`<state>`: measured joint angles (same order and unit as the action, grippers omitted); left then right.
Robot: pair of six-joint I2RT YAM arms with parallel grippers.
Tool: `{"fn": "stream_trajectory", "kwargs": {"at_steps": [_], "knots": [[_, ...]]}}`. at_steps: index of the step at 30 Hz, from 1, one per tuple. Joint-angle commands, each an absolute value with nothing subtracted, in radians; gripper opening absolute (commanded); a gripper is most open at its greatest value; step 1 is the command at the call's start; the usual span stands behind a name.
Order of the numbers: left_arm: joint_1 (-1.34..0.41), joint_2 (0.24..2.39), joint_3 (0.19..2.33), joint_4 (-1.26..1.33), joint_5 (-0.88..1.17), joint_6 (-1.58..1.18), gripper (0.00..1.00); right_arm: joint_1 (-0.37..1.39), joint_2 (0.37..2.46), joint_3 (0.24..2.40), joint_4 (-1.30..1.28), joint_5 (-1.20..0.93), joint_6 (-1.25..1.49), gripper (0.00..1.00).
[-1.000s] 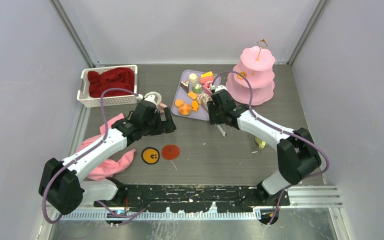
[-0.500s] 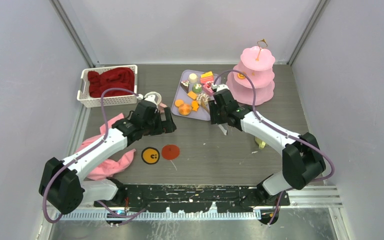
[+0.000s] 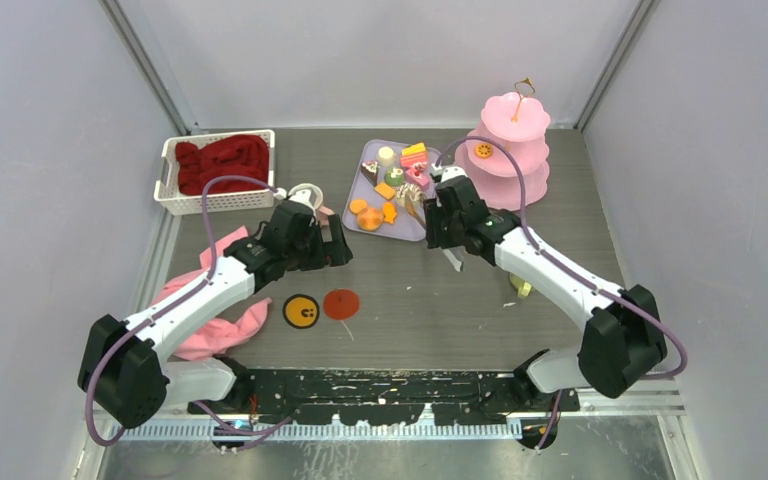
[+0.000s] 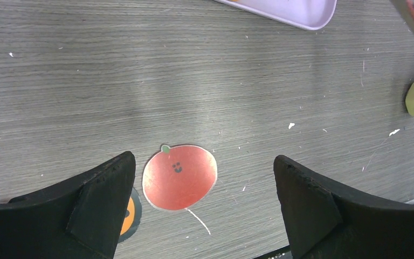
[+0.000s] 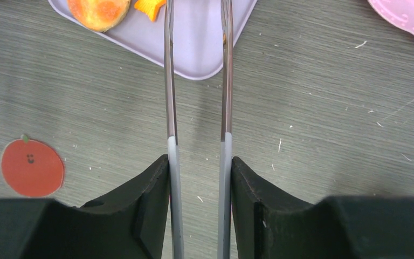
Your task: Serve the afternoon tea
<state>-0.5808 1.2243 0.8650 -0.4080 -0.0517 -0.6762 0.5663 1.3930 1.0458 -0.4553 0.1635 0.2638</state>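
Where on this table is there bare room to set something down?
Bare table lies in front of the tray, between the red sticker and the yellow-green thing, and at the back between basket and tray. Crowded: the tray, and the left, with pink cloth and mug.

Light: bright, even, overhead.
Shadows: soft, faint.
Glare: pale sheen on grey wood-grain tabletop (image 4: pixel 194 81).
Blur: left wrist view, 1 o'clock corner.
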Motion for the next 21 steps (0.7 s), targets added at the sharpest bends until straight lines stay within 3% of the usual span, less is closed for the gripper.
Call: {"fn": "stream_trajectory", "kwargs": {"at_steps": [1, 12, 21], "knots": [[-0.576, 1.197, 0.884, -0.371, -0.076, -0.663, 0.99, 0.563, 1.278, 1.145, -0.479, 0.179, 0.270, 0.11], [-0.575, 1.206, 0.901, -0.373, -0.067, -0.665, 0.99, 0.553, 1.244, 1.368, -0.590, 0.273, 0.192, 0.09], [-0.576, 1.193, 0.895, -0.378, -0.053, -0.674, 0.99, 0.377, 1.311, 1.579, -0.654, 0.174, 0.136, 0.10]]}}
